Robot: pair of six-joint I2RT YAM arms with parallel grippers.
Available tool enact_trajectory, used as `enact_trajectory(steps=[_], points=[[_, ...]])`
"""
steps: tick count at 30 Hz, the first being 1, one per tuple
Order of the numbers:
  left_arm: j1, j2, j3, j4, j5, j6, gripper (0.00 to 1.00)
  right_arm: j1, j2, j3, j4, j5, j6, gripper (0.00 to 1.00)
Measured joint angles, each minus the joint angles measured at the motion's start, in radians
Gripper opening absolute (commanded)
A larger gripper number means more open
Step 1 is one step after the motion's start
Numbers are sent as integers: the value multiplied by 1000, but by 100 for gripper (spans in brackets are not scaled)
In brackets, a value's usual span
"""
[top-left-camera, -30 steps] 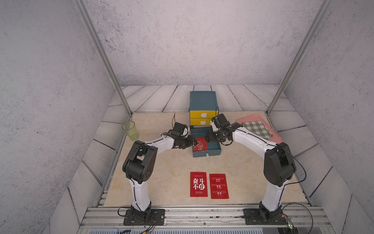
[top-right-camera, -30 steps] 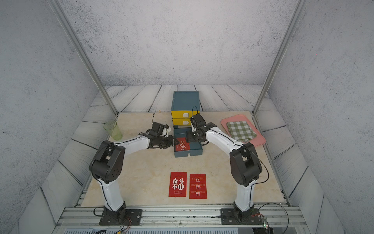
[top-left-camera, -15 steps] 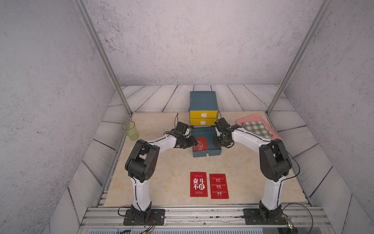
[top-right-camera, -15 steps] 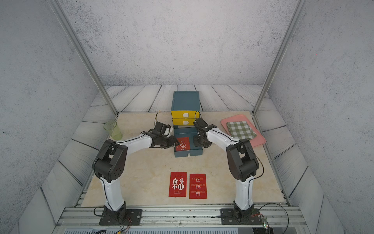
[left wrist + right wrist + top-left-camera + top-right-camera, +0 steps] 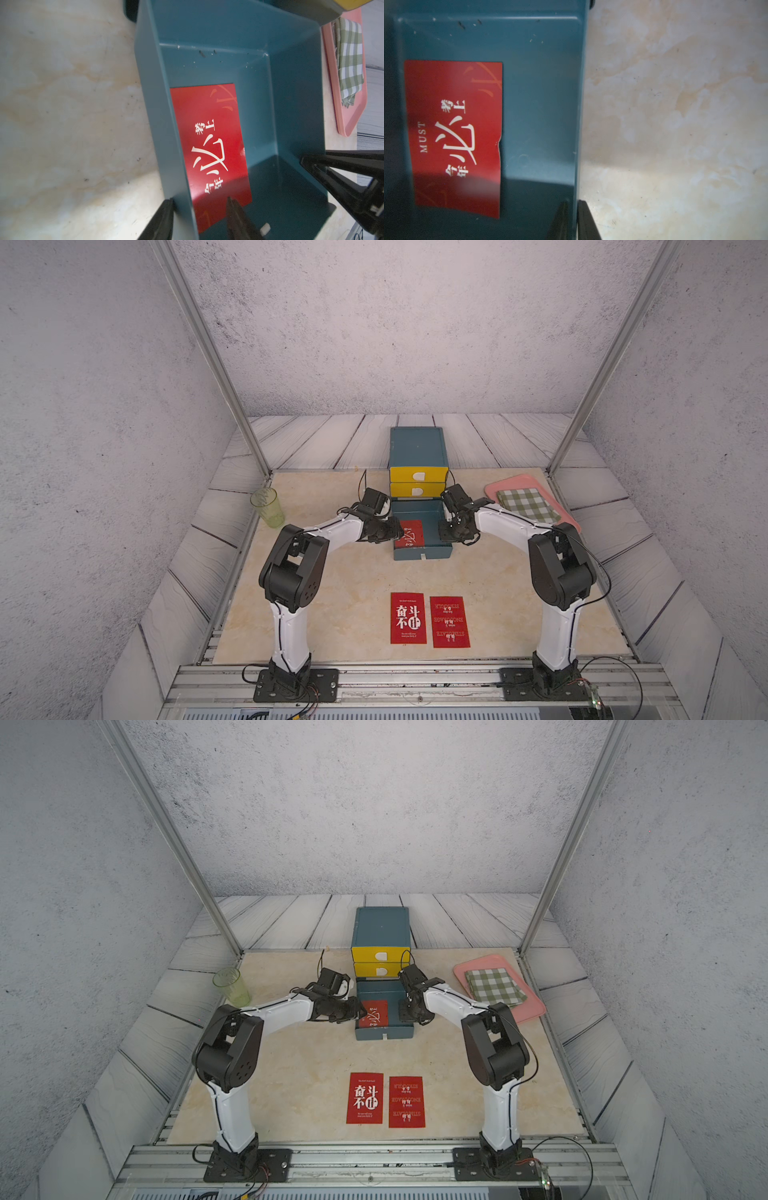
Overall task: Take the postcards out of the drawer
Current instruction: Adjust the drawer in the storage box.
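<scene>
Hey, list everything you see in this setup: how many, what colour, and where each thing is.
postcards: three, red with white lettering; two side by side at the table's front, the third flat in the open drawer
open drawer: one, teal, pulled out at the cabinet's bottom
cabinet: one, teal with two shut yellow drawer fronts, back centre
cup: one, clear green, table's left edge
tray: one, pink, back right
cloth: one, green-checked, folded on the tray
table: one, beige marbled
left end effector: one, black, open, astride the drawer's near side wall
right end effector: one, black, closed on the drawer's opposite side wall
</scene>
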Motion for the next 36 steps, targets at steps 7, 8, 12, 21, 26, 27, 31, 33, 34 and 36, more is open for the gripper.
enact_trajectory(steps=[7,8,12,21,26,27,31,33,34,36], points=[[0,0,22,-6,-9,0,46,0,0,0,0,6,3,12],[0,0,25,-10,-9,0,46,0,0,0,0,7,4,12],[0,1,33,-12,-10,0,46,0,0,3,2,12,4,11],[0,24,45,-10,-16,-5,46,-3,0,39,-7,23,0,11],[0,29,45,-10,-16,-15,46,-6,3,58,-9,27,-4,10],[0,29,45,-10,-16,-16,46,-6,3,60,-9,27,-4,9],[0,29,45,-10,-18,-16,46,-7,3,62,-8,27,-4,9],[1,29,46,-11,-19,-16,46,-7,4,62,-8,27,-4,9],[1,29,48,-12,-18,-16,46,-7,5,62,-8,27,-4,9],[2,29,54,-14,-19,-16,46,-7,10,65,-8,27,-3,9]])
